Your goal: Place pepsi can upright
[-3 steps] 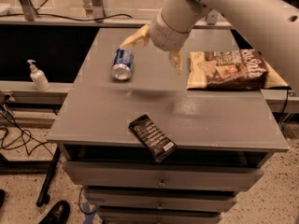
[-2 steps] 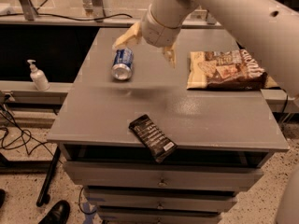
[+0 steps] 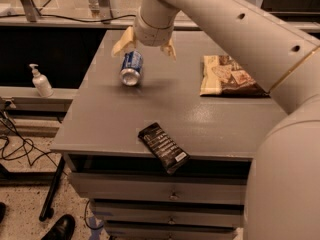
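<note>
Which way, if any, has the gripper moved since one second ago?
Yes. The gripper has shifted left in the view, away from the snack bag, and now hangs open over the far end of the lying pepsi can.

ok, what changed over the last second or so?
The gripper moved left, open, to over the far end of the pepsi can; nothing grasped or released. The can lies on its side where it was; the black snack wrapper, the snack bag and the soap dispenser have not moved.
</note>
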You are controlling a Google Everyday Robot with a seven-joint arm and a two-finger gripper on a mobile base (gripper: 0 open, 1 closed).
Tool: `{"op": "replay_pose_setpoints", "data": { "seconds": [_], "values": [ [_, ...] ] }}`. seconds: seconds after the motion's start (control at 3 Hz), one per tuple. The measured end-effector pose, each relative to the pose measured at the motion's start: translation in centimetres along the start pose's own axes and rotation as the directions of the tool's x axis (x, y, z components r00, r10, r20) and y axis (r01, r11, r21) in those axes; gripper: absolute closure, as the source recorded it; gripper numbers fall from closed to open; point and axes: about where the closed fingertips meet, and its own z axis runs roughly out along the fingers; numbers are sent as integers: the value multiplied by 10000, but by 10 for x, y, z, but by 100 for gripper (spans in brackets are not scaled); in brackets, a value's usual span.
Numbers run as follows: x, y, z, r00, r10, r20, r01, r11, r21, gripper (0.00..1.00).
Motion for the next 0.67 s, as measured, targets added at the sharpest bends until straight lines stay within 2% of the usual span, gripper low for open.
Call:
{"op": "replay_pose_setpoints", "data": {
  "seconds": [0.33, 0.67],
  "values": [
    [17, -1, 24, 9985, -491, -248, 476, 9972, -584, 0],
    [32, -1, 44, 9969, -608, -507, 553, 9931, -1036, 0]
  ]
}}
